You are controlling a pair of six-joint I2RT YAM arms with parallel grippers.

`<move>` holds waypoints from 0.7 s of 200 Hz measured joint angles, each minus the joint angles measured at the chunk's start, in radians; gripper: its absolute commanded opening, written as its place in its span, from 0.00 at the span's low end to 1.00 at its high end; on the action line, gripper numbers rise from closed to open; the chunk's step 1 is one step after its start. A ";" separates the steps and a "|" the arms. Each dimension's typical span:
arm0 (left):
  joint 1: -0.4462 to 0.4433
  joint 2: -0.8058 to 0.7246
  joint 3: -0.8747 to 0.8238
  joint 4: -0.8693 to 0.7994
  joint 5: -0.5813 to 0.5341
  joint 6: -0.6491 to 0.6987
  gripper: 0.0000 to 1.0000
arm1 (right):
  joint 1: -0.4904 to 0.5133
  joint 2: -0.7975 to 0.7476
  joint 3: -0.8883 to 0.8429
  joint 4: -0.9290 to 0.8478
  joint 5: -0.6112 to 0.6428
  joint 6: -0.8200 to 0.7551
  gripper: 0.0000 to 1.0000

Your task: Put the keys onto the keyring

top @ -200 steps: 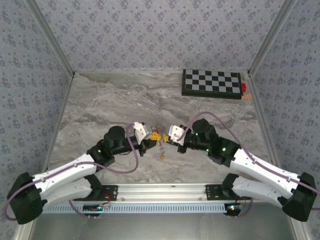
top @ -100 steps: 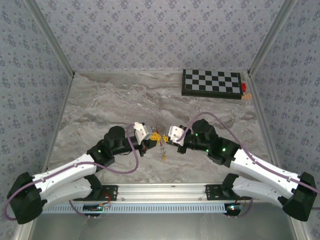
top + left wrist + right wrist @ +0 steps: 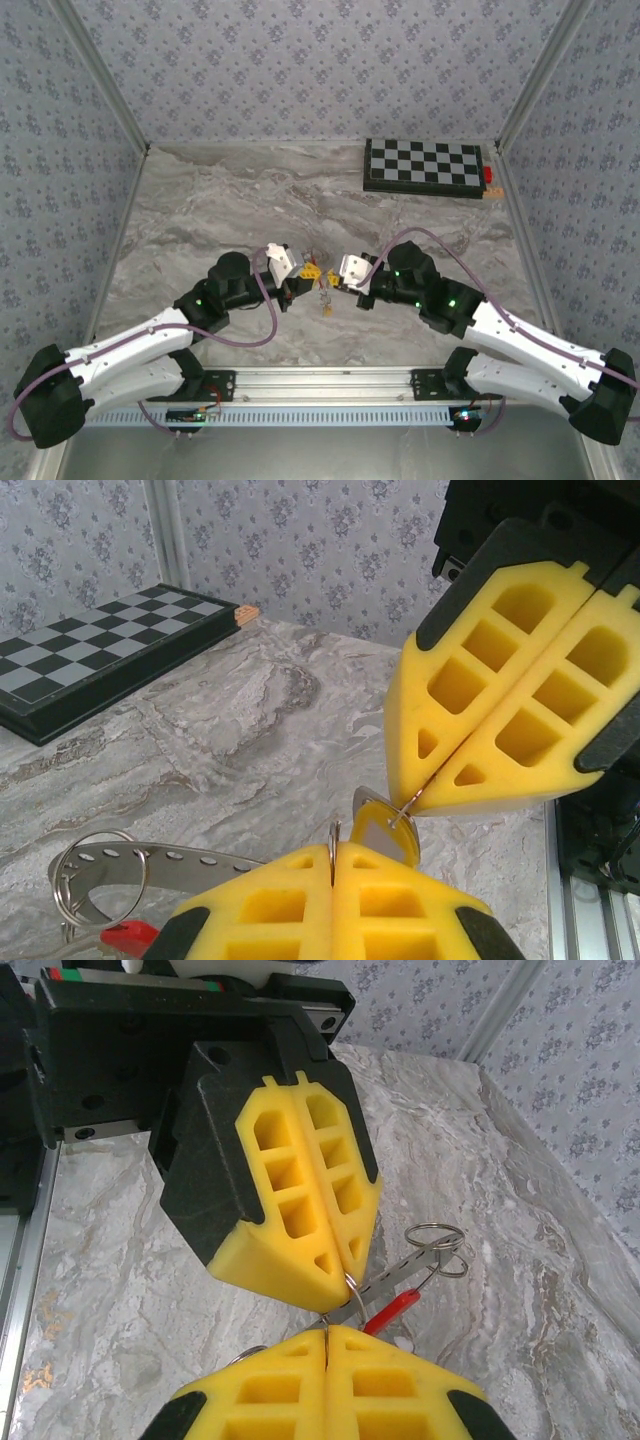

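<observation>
Well nearer the arm bases than the black-and-white chequered board [image 3: 423,166], the two grippers meet tip to tip. The left gripper [image 3: 333,858], its hollow-celled yellow foam fingers pressed together, pinches the thin grey-metal and red keyring [image 3: 180,858]. The keyring's perforated strip lies roughly level, running leftward in the left wrist view. The right gripper [image 3: 425,798] is likewise closed and nips a fine wire loop [image 3: 408,808] touching the small yellow-headed key [image 3: 380,832].

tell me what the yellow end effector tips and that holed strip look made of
End effector fingertips: likely moulded plastic or firm foam, judging by the matte yellow surface with open cells.
Holed strip: apparently metal, since it is grey, thin and faintly shiny.
</observation>
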 measured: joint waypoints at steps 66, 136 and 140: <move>0.000 0.000 0.000 0.000 0.015 0.000 0.00 | 0.001 0.002 -0.011 0.018 0.047 -0.002 0.00; 0.000 0.013 0.006 -0.010 0.027 0.000 0.00 | 0.001 0.002 -0.013 0.031 0.047 -0.007 0.00; 0.000 0.014 0.006 -0.010 0.027 0.000 0.00 | 0.001 0.002 -0.013 0.031 0.046 -0.007 0.00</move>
